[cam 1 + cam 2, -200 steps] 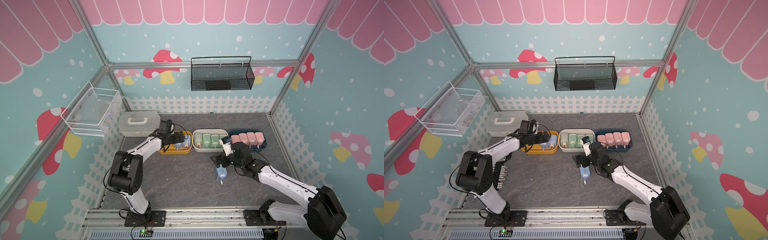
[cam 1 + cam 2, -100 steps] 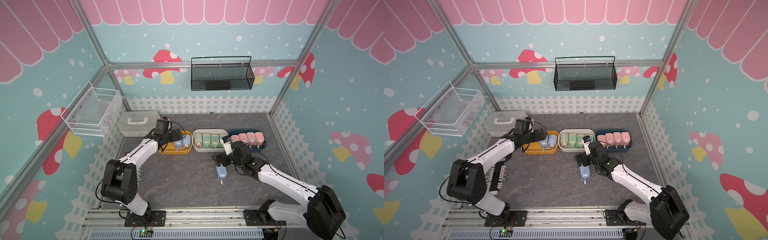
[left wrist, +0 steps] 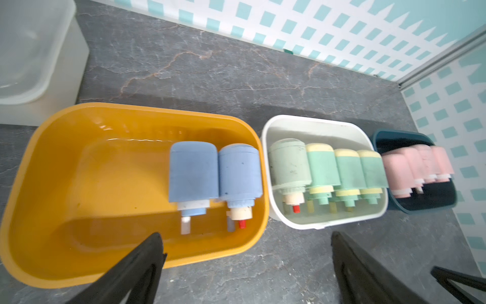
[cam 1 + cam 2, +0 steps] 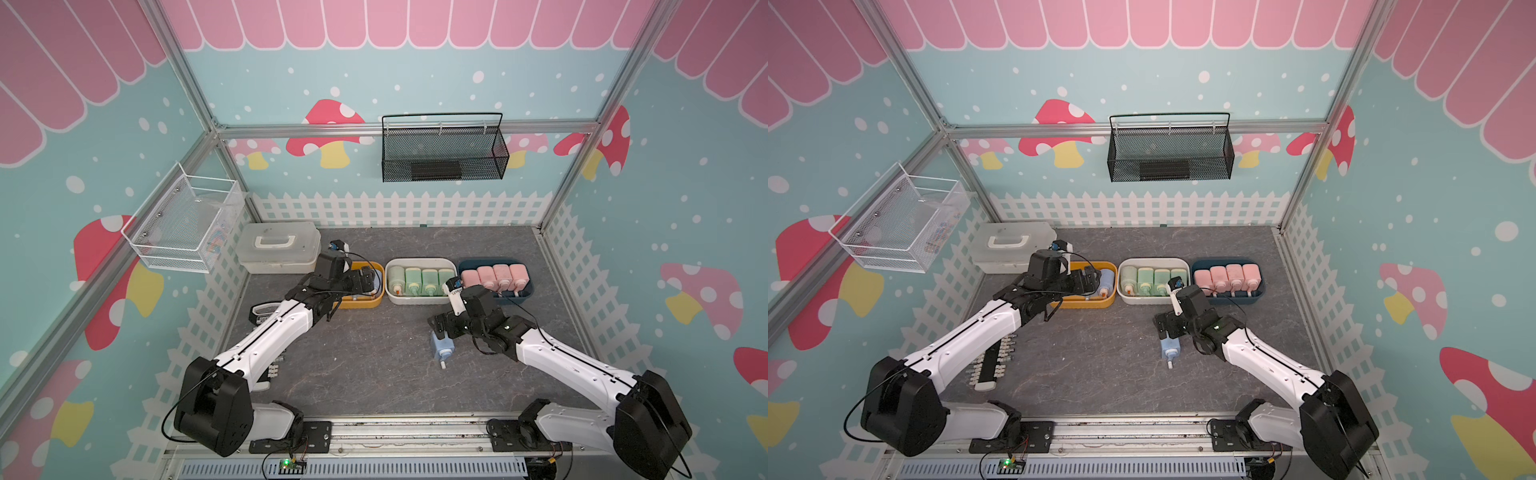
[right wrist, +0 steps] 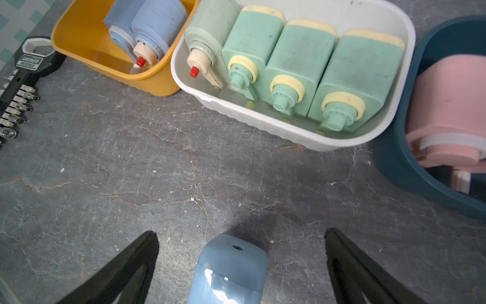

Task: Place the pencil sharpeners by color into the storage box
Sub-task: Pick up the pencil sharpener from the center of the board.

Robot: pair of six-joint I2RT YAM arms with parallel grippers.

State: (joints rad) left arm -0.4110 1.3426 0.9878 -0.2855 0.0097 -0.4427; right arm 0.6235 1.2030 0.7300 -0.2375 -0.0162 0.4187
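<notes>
Currently the right claw [image 5: 242, 233] gapes wide and empty, jaws either side of the loose blue sharpener [image 5: 231, 268] on the table [image 5: 184, 171]; the left claw [image 3: 246, 233], equally wide and empty, hovers at the yellow bin [image 3: 79, 118].

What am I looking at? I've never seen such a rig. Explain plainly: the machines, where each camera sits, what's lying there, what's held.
Two robot arms stand at a grey table, each ending in a gripper. Two pictures look down from overhead; two come from cameras on the arms' wrists. At the back, a yellow bin holds two blue pencil sharpeners, a white bin four green sharpeners, a dark blue bin four pink sharpeners. One loose blue sharpener lies on the table. A socket rail and a lidded plastic case sit by the left arm. The left gripper hangs open over the yellow bin, the right gripper open over the loose sharpener. Nothing is held.
</notes>
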